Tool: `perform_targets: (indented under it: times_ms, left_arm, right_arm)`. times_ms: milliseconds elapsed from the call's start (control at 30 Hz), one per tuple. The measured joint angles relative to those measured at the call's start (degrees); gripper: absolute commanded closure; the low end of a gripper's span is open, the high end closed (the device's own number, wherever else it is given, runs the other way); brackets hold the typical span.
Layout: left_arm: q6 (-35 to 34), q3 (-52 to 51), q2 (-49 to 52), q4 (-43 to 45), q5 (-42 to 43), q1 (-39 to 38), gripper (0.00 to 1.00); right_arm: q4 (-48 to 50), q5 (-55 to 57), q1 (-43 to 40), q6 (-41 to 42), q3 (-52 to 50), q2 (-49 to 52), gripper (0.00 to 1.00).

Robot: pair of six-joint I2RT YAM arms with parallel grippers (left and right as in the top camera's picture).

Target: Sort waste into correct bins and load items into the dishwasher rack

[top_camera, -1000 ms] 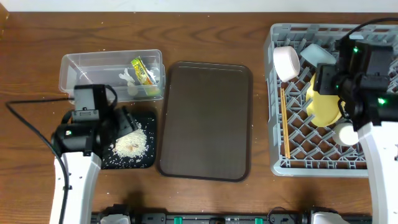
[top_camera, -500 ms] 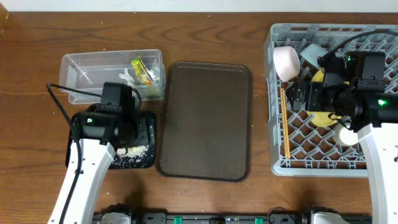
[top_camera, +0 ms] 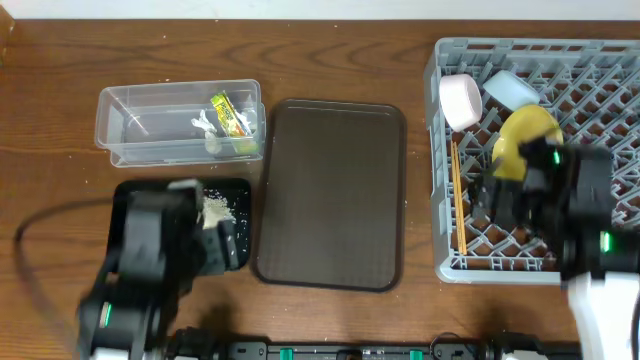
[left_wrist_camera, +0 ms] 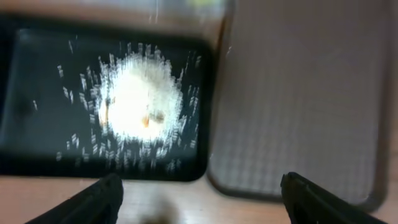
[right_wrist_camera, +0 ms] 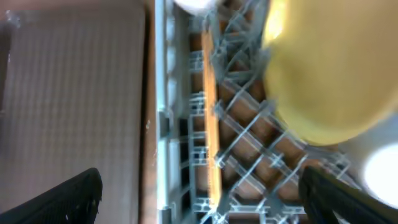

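While left pincer [left_wrist_camera: 200, 182] hangs spread above black tray [left_wrist_camera: 31, 146], right pincer [right_wrist_camera: 200, 175] gapes empty over rack [right_wrist_camera: 163, 93].

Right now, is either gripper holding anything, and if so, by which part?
Nothing is held. The left gripper is open near the black tray, and the right gripper is open over the edge of the dishwasher rack. Both gaps are empty.
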Motion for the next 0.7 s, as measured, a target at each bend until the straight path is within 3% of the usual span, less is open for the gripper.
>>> perform_targets:
  times_ms: [267,700]
  left_arm:
    - [0.2,-1.2,-18.7,3.9,0.0,-0.1,0.07]
    - [0.2,-1.3,-21.5,2.8,0.0,-0.1,0.07]
  right_arm:
    - [2.8,4.7,0.1,0.3,-10.6,-21.6,0.01]
    - [-9.6,5.9,0.1,0.4,-11.3,-25.0,0.01]
